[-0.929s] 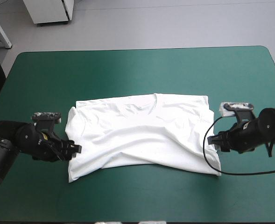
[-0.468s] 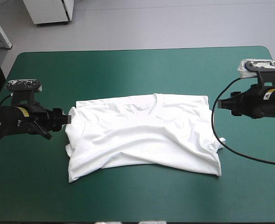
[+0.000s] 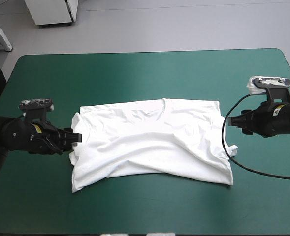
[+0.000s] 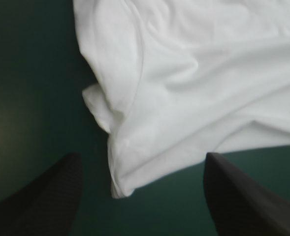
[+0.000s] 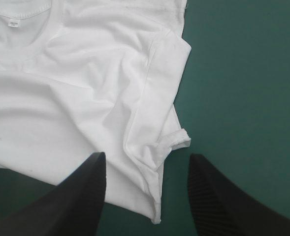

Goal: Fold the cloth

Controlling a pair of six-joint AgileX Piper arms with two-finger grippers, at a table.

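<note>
Lining up on the left flank, that was the picture: the T-shirt (image 3: 152, 140) lay spread in the middle of the table (image 3: 145, 69), collar (image 3: 152, 112) toward the far edge, rumpled across its front. The left gripper (image 3: 76, 138) hung high at the shirt's left edge, its black fingers (image 4: 46, 196) wide apart, with the curled left sleeve (image 4: 98, 105) just ahead of them. The right gripper (image 3: 232, 123) hung just off the right edge, fingers (image 5: 71, 201) likewise spread, the turned-back end of the right sleeve (image 5: 172, 142) ahead in the gap. Neither one held anything. The step looked like a grab by the left gripper alone at the shirt's near left corner (my reading, not a certainty). To do it well, that arm needed to come in low, slide one finger under the whole stack of layers at the corner and pinch all of it, not just the top sheet. The left side was bunched, so a bite deeper than the loose flap would have been wise.
</note>
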